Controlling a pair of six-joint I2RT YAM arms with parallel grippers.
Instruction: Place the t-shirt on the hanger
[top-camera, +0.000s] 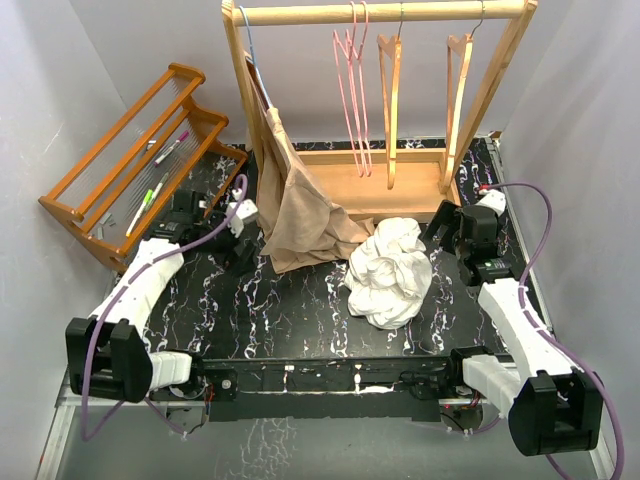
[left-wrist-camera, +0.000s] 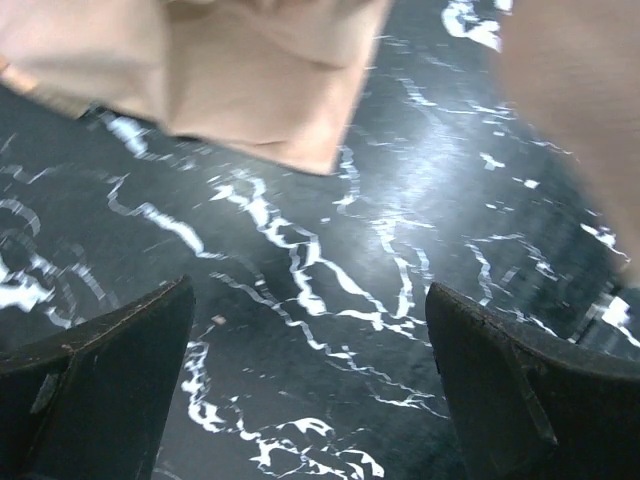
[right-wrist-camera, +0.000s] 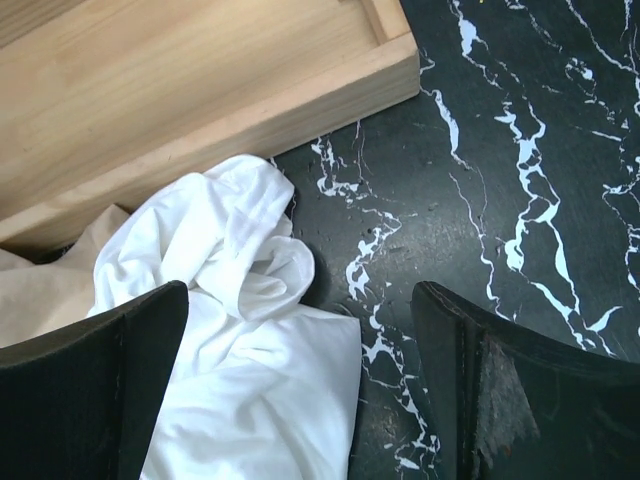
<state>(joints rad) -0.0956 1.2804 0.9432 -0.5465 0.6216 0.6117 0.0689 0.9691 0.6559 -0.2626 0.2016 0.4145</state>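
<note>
White t-shirt (top-camera: 392, 272) crumpled on the bench (top-camera: 290, 320) before the rack (top-camera: 400, 12), pink hanger (top-camera: 351, 95) hung above; soft, light, likely limp, best pinched at a raised fold; both arms' jaws wide, empty.

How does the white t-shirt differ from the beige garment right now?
Colour: the t-shirt is white, the beige garment tan. Pose: the t-shirt lies crumpled on the table; the beige garment hangs from the rack, hem reaching the table. Both are cloth.

A beige garment (top-camera: 305, 215) drapes from the wooden rack (top-camera: 430, 11), which also carries two light-wood hangers (top-camera: 391, 120).
</note>
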